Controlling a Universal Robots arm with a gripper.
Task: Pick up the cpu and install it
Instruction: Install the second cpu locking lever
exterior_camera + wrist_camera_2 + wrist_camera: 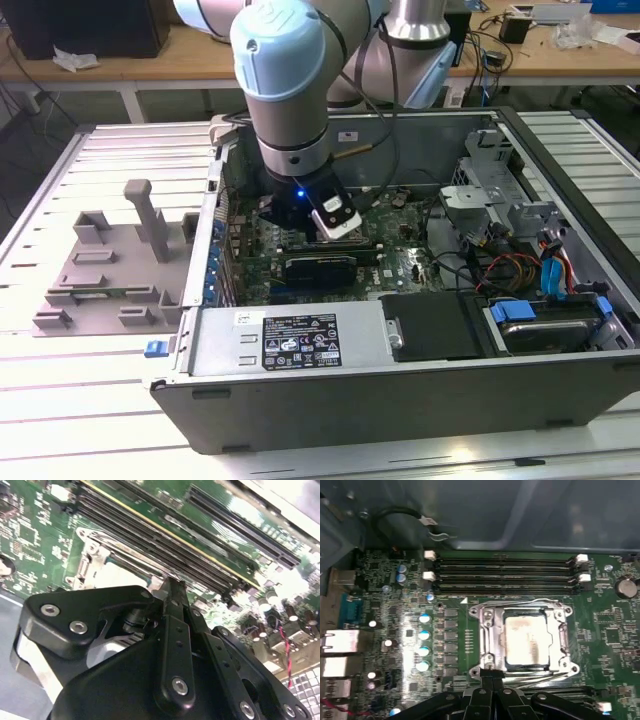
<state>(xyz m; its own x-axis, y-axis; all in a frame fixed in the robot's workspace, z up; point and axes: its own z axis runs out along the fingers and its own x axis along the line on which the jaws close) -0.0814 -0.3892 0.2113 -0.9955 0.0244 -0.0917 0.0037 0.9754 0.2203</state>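
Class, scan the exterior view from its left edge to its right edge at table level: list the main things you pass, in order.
Grey plastic fixture → blue clip → power supply with its label → blue-tabbed drive in the open computer case.

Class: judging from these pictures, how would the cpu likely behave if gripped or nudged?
The cpu looks flat and rigid, so probably stiff, unlikely to roll. Its shiny metal top may be slippery. Seated inside the socket frame, it probably resists sideways nudges.
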